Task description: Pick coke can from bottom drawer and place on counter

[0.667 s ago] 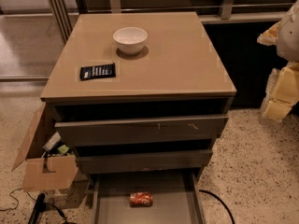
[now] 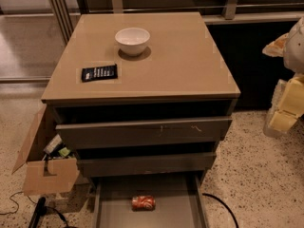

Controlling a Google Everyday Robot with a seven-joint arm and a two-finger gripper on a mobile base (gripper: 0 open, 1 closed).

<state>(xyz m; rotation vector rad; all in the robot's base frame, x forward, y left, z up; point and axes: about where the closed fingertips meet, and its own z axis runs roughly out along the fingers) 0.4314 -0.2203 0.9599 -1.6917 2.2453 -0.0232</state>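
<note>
— Where was the small red-orange metal coke can (image 2: 143, 202)?
— On its side in the open grey-brown bottom drawer (image 2: 114, 209), below the glossy tan bench's (image 2: 190, 65) front edge.
— The pale gripper (image 2: 286, 107)?
— Beyond the bench's right edge; it was open.

The coke can (image 2: 143, 202) lies on its side on the floor of the pulled-out bottom drawer (image 2: 111, 208), about midway between its side walls. On the worktop (image 2: 190, 65), a white bowl (image 2: 132, 40) stands in the far half, left of centre. A flat black packet (image 2: 99, 72) lies near the left edge. The gripper (image 2: 287, 106) hangs beyond the worktop's right edge, well apart from the can. An open cardboard box (image 2: 45, 172) sits on the floor by the front left corner.
</note>
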